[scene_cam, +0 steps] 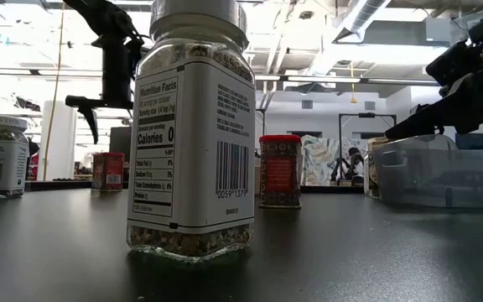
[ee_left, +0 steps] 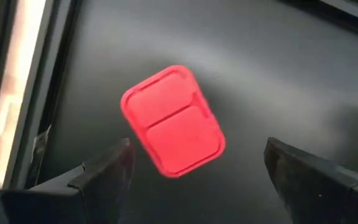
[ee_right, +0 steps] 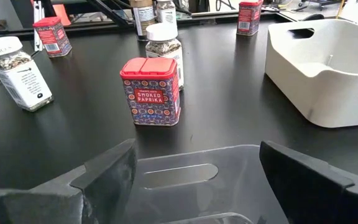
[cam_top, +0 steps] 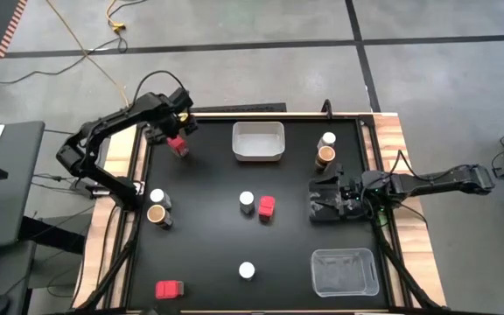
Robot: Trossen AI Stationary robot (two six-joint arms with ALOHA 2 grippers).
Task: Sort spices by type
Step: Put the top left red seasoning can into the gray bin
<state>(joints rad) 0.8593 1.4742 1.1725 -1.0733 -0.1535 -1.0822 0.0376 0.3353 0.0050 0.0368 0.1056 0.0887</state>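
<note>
Red-lidded paprika box stands on the black counter at its far left corner, directly under the left gripper, whose fingers are spread wide on either side of it and hold nothing. They do not touch the box. The right gripper hovers at the counter's right side, fingers equally wide and empty, just above the clear plastic bin. Another red box stands mid-counter beside a white-lidded jar. Near the white bin, a brown-lidded jar touches a white-lidded one.
</note>
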